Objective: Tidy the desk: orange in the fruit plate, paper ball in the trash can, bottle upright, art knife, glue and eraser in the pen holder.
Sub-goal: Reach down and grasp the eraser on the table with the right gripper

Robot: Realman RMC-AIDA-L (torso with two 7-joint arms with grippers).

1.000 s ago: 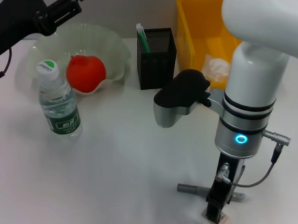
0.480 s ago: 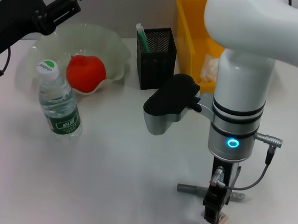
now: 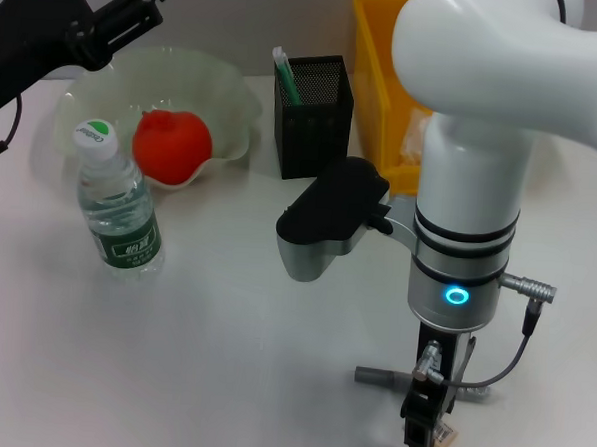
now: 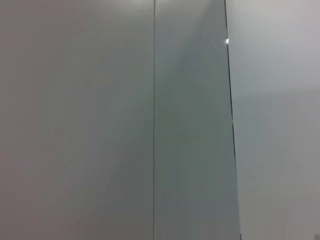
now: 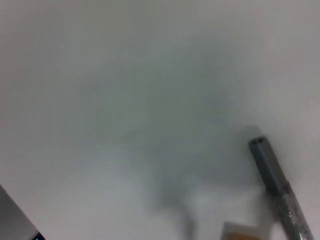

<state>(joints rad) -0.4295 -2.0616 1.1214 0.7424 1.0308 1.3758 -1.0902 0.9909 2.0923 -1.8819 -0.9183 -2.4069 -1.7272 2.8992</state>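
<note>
The orange (image 3: 171,145) lies in the translucent fruit plate (image 3: 233,98) at the back left. In front of the plate the bottle (image 3: 116,202) stands upright. A green-and-white stick (image 3: 283,73) pokes out of the black mesh pen holder (image 3: 314,119). My right gripper (image 3: 423,428) points straight down at the front right. It sits just beside the small eraser (image 3: 446,437) (image 5: 243,231) and over the grey art knife (image 3: 381,375) (image 5: 272,172) lying flat on the desk. The yellow trash can (image 3: 372,57) stands behind, with the paper ball hidden by my right arm. My left gripper (image 3: 124,16) stays raised at the back left.
The white desk (image 3: 221,360) stretches bare between the bottle and the right arm. My right arm's elbow and wrist block the view of the back right. The left wrist view holds only a plain grey wall (image 4: 150,120).
My right arm has swung a little to the left and its gripper has shifted slightly with it. The knife, eraser, bottle and orange have not moved.
</note>
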